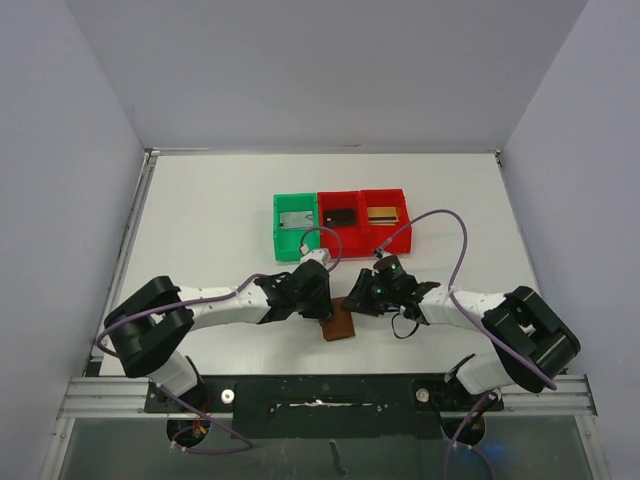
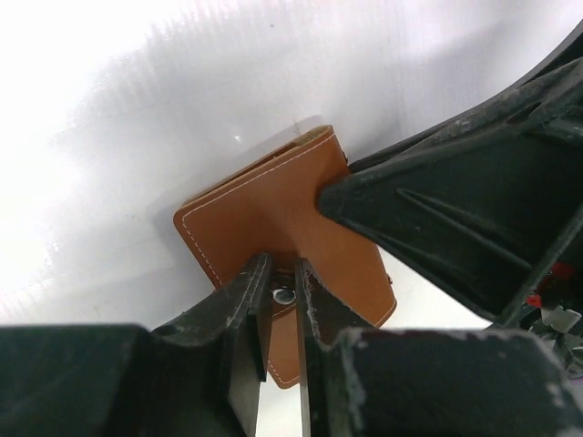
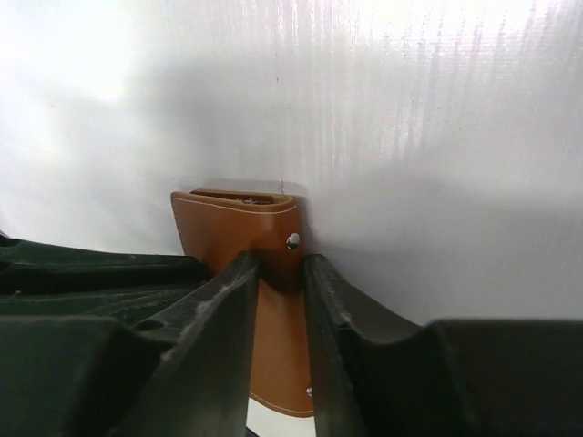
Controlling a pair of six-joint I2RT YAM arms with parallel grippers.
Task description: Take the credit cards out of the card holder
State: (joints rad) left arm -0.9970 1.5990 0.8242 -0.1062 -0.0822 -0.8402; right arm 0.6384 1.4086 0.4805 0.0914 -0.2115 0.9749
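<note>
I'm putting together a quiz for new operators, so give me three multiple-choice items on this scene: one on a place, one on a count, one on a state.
1. Where is the card holder?
A. in the green bin
B. in a red bin
C. on the table, between the left end effector and the right end effector

2. How many bins are red?
A. one
B. two
C. three

3. The card holder is:
A. folded shut
B. spread open
C. torn in half

Key:
1 C, it lies in front of the bins, between both arms.
2 B, the middle bin and right bin are red, the left bin green.
3 A, only its brown outside shows.
</note>
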